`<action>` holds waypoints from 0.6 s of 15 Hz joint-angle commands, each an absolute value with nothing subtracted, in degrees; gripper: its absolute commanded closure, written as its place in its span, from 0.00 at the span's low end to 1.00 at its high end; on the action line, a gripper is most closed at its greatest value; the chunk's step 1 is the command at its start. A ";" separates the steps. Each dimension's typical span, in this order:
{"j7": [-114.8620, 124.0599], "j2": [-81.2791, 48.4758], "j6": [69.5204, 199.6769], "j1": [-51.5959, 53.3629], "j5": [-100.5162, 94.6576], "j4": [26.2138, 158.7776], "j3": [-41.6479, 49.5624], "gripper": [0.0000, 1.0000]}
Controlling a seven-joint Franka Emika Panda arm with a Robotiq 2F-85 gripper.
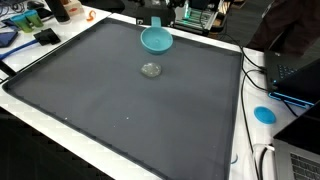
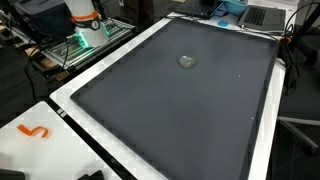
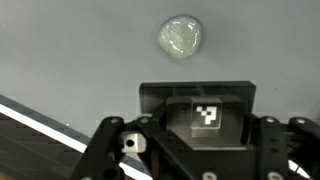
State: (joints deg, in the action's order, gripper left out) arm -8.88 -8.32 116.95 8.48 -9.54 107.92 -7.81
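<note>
In the wrist view my gripper (image 3: 197, 128) comes in from the bottom. Its dark links spread to both sides of a dark block (image 3: 197, 105) that bears a small black-and-white marker. The fingertips themselves are hidden. Ahead of it a small clear round lump (image 3: 181, 37) lies on the grey mat (image 3: 70, 50), apart from the gripper. The lump (image 1: 151, 69) (image 2: 187, 60) shows in both exterior views. A teal bowl-shaped thing (image 1: 156, 40) hangs right under my gripper (image 1: 155, 20) at the mat's far edge. The gripper holds it.
A large dark mat (image 1: 120, 110) (image 2: 170, 110) covers most of the table. A blue disc (image 1: 264, 114) and a laptop (image 1: 295, 80) lie beyond one edge. An orange hook (image 2: 35, 131) rests on a separate white table. Cables and electronics (image 1: 200, 14) crowd the robot's base.
</note>
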 commanded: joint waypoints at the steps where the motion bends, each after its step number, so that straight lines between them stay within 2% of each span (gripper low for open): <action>1: -15.18 -3.30 112.70 7.72 -8.43 110.00 -7.98 0.72; 9: -24.22 5.23 108.15 7.44 -7.71 113.74 -7.32 0.72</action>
State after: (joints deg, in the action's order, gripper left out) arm -21.25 0.90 109.65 7.75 -9.28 110.34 -7.75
